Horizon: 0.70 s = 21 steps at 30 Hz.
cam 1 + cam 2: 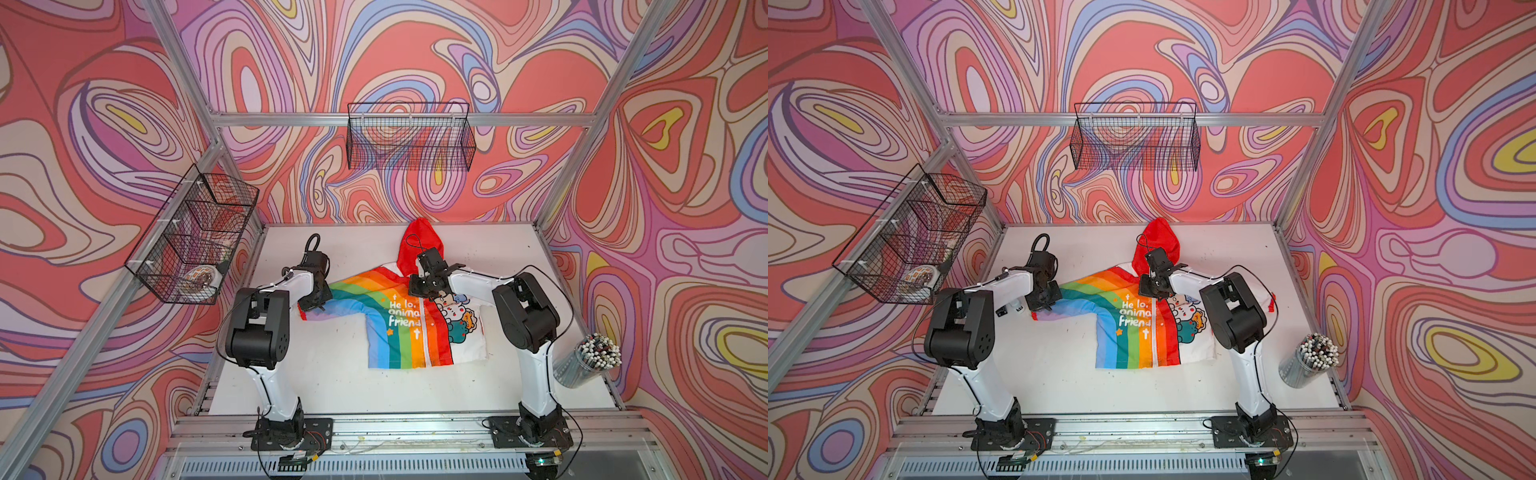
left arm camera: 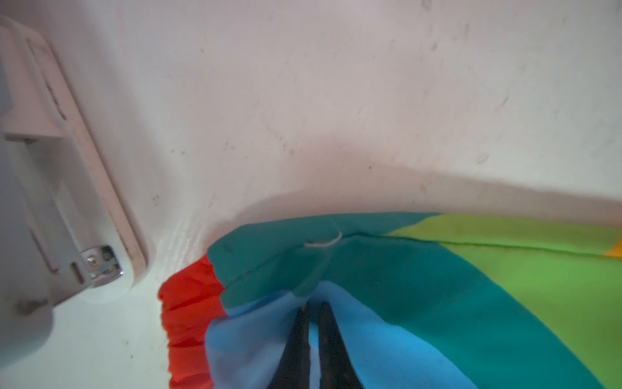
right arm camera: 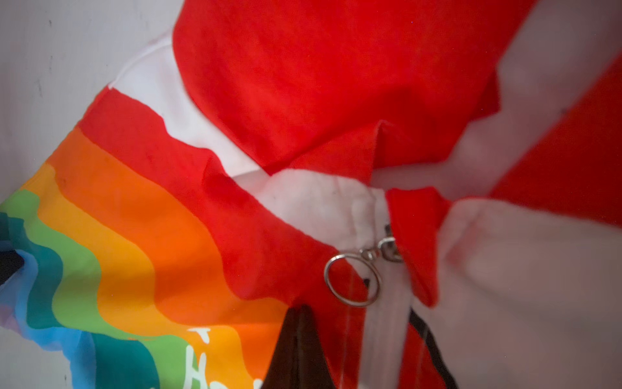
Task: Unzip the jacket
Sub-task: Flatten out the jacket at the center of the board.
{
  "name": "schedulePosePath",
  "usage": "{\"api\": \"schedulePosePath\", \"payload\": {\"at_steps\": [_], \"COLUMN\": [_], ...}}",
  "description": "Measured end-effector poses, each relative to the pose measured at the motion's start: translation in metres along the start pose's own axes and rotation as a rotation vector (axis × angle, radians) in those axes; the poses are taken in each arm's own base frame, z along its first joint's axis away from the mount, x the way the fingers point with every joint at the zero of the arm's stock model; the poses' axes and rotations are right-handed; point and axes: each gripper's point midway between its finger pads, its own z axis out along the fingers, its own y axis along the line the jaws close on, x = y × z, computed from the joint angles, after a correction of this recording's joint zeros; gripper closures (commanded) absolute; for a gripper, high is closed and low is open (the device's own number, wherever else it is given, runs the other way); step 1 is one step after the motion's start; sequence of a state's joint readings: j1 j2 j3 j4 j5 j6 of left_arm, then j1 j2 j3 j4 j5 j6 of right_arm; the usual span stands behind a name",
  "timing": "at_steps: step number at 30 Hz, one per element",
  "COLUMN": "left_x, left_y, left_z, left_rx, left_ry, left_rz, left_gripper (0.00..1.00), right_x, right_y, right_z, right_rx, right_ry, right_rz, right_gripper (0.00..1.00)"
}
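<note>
The left gripper (image 2: 313, 304) is pinching the rainbow sleeve of the jacket (image 1: 399, 332), while the right gripper (image 3: 300, 308), fingers pressed together, is resting just beside the zipper's ring pull (image 3: 352, 280).

One jacket (image 1: 399, 328), two arms (image 1: 257, 324) (image 1: 528, 316), two baskets (image 1: 409, 151) (image 1: 166, 257)

Rainbow jkt (image 1: 390, 336), red hood (image 1: 419, 243), white-ish zip (image 3: 383, 330)

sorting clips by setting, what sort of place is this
Most likely a robot test cell, not a home: silver aluminium frame hung with swirly printed walls, two white-and-black robot arms bolted to a metal rail at the edge of the white tabletop, and black wire baskets clipped to the frame.
</note>
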State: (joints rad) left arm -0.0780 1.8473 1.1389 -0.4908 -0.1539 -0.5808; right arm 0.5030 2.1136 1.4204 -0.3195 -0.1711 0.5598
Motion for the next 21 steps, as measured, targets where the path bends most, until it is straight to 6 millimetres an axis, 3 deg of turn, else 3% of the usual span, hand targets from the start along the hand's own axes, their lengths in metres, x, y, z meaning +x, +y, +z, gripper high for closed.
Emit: {"api": "schedulePosePath", "payload": {"at_steps": [9, 14, 18, 21], "left_x": [-0.002, -0.002, -0.002, -0.009], "left_y": [0.004, 0.003, 0.003, -0.001], "left_z": [0.002, 0.001, -0.004, -0.023], "left_rx": [0.021, 0.036, 0.061, 0.106], "left_ry": [0.018, 0.026, 0.030, -0.001], "left_rz": [-0.025, -0.032, -0.026, -0.024], "left_gripper": [0.91, 0.89, 0.77, 0.62], "right_x": [0.005, 0.018, 0.034, 0.030], "right_y": [-0.014, -0.019, -0.018, -0.011], "right_z": [-0.007, -0.018, -0.042, -0.075], "right_rx": [0.069, 0.064, 0.031, 0.010], "right_ry": [-0.027, -0.022, -0.003, -0.057], "right_rz": [0.033, 0.016, -0.035, -0.060], "right_gripper": [1.00, 1.00, 1.00, 0.93]}}
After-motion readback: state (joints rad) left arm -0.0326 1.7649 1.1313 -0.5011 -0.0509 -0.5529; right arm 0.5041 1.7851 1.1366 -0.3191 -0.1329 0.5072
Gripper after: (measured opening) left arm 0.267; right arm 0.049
